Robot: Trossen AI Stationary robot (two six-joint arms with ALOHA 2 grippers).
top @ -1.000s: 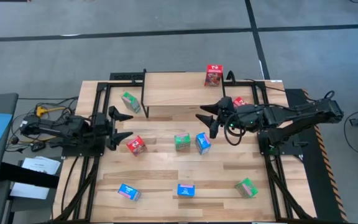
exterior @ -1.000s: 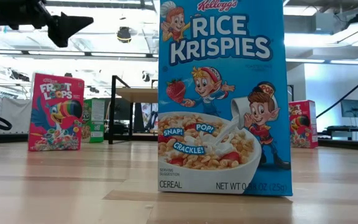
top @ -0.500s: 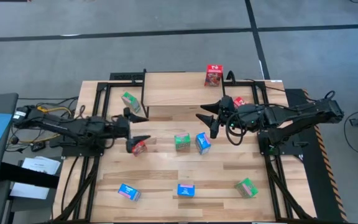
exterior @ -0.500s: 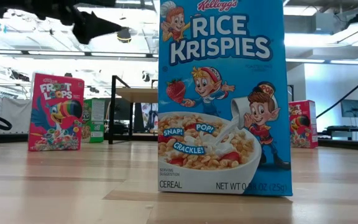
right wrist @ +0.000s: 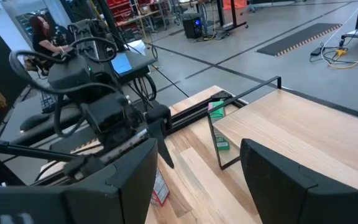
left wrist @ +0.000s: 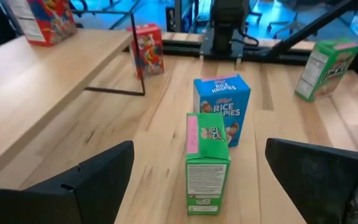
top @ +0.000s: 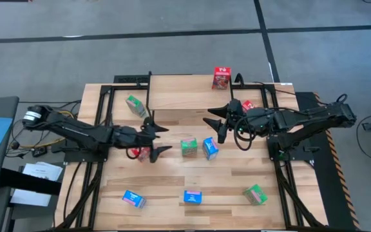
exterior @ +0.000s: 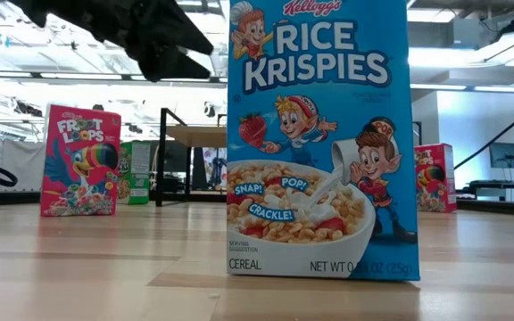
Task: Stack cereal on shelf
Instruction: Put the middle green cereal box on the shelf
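Left gripper point(top: 154, 138), fingers spread wide, hangs over a red cereal box point(top: 142, 153) on the tabletop point(top: 224, 174); arm stretched out well above it. A second ago it sat back near the table's left edge. Right gripper point(top: 215, 122), fingers apart, unmoved beside the shelf point(top: 179, 92), which carries one red box point(top: 221, 78).

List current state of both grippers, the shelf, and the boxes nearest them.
Left gripper: jaws open, over the red box, nothing held.
Right gripper: jaws open, empty, near the shelf's front edge.
Shelf: carries one red box, upright.
Red box under left gripper: on the table, not gripped.
Green box: upright on the table.
Blue box: upright beside it.
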